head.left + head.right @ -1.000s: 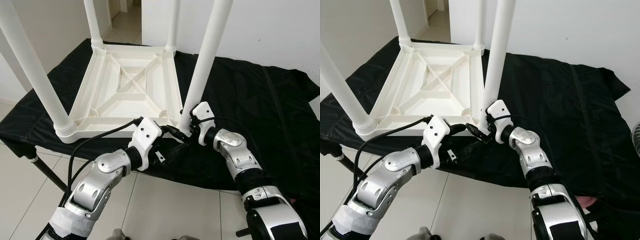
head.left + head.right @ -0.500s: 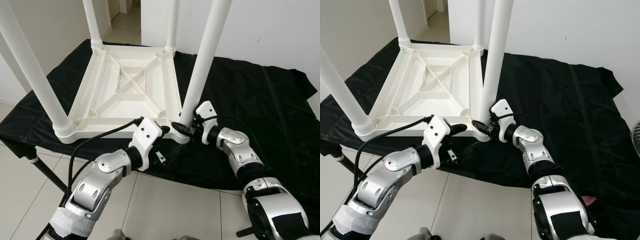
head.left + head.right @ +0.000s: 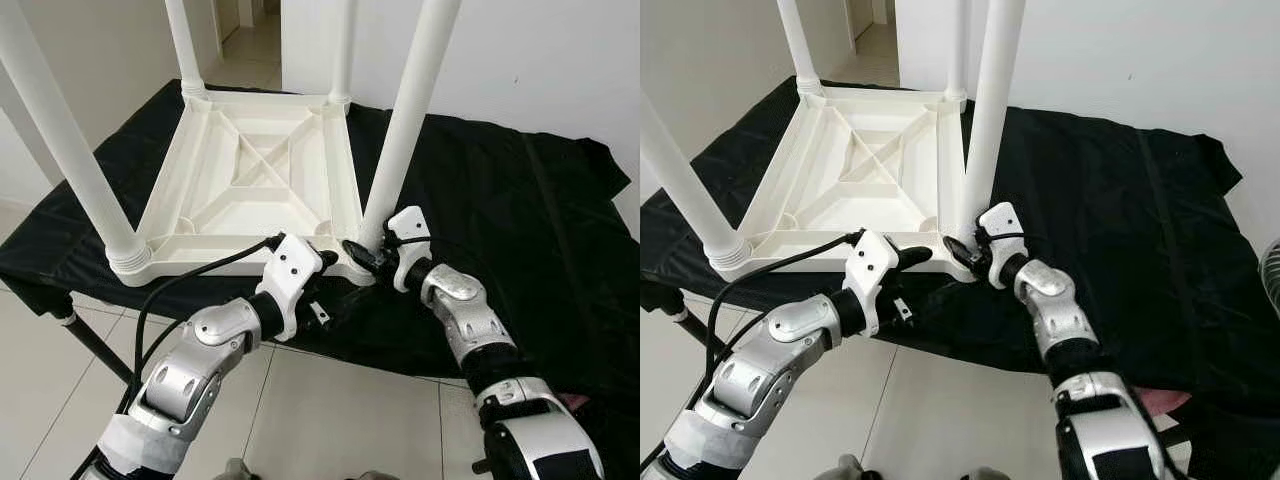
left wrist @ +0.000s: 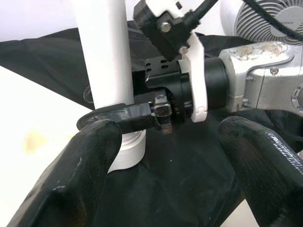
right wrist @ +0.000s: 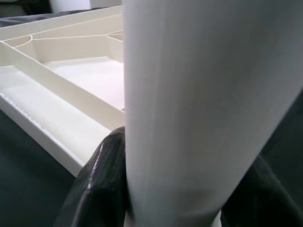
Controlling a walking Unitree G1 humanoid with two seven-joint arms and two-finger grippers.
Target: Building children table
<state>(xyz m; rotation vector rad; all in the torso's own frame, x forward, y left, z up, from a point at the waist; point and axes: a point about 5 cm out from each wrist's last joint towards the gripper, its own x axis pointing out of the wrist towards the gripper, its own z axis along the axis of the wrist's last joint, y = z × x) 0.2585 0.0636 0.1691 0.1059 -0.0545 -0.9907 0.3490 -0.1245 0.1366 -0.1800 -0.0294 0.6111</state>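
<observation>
Black fingers of your right gripper [image 3: 358, 250] clench the base of the near-right leg [image 3: 405, 120], one on each side of the tube, just above its socket at the near-right corner of the upturned white tabletop [image 3: 250, 180]. Your left gripper [image 3: 318, 285] hangs spread and holding nothing at that same corner's near edge, just beside the right one. The tabletop lies on the black cloth [image 3: 520, 220] toward its left side, three other legs already standing. Keep the leg upright, turn it to screw it in, and brace the corner with your left.
</observation>
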